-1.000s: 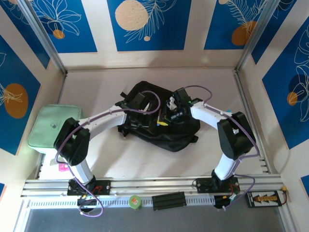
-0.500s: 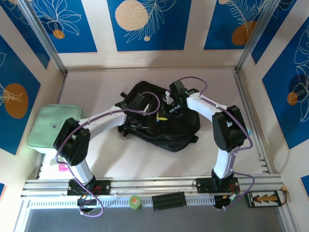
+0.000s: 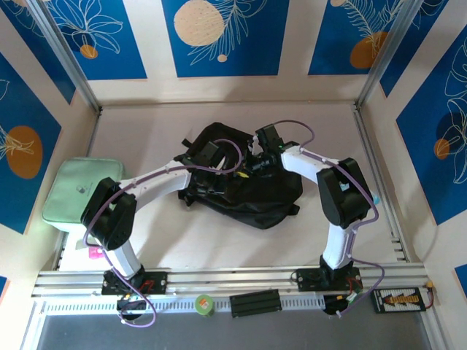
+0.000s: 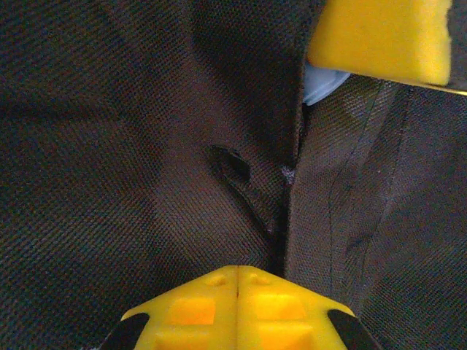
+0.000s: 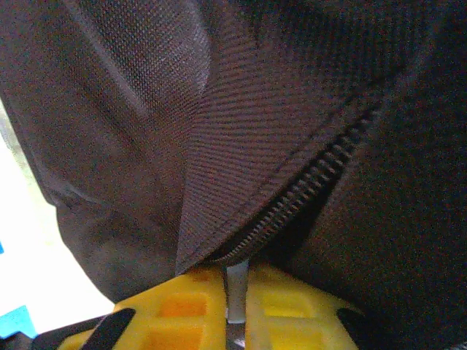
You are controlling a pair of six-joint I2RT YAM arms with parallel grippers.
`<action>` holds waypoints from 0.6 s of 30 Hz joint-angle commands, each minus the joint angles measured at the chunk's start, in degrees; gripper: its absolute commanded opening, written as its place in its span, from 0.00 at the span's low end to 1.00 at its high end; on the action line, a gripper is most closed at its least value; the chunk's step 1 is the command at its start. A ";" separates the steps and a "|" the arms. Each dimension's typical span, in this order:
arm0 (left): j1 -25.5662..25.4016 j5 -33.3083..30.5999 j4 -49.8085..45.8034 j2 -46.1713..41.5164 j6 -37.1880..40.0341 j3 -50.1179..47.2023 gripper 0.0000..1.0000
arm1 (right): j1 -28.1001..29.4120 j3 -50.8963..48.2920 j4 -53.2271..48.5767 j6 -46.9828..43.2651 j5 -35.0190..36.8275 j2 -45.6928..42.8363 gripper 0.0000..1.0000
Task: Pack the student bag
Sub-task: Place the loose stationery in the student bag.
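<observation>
Two arms reach inward over the student bag (image 3: 248, 193) in the top external view. The bag lies near the middle of the tabletop (image 3: 146, 131), its long axis slanting from far left to near right. The left tool (image 3: 225, 169) and the right tool (image 3: 255, 169) sit close together over the bag's far half, and a mint-green pouch (image 3: 73, 189) rests well apart at the left edge. From the left wrist, the left tool (image 4: 237, 281) has its yellow fingers nearly shut, most likely on a thin pinch of the bag's fabric, just beside a seam in the bag (image 4: 109, 146) where a small black tab (image 4: 233, 164) lies; a yellow block (image 4: 379, 36) sits at the upper right. From the right wrist, the right tool (image 5: 236, 292) stands a slit apart with a pale sliver in the gap, and I cannot tell whether it grips anything. The zipper (image 5: 306, 189) starts right at its fingertips and runs up and to the right across the bag (image 5: 146, 109). So the right arm looks the better placed to travel along that line.
</observation>
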 commanded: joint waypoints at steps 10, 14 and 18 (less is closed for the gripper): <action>0.87 -0.10 -1.02 -2.76 -0.71 -0.35 0.05 | -0.09 -5.31 -2.05 -1.42 5.47 -10.78 0.25; 1.10 -0.09 -0.77 -3.93 -1.45 0.05 0.06 | 0.19 -6.36 -3.91 -1.87 5.89 -10.79 0.20; 1.30 -1.35 -0.33 -6.67 -3.56 -0.92 0.10 | 1.97 -4.32 -4.12 -2.69 6.72 -8.22 0.17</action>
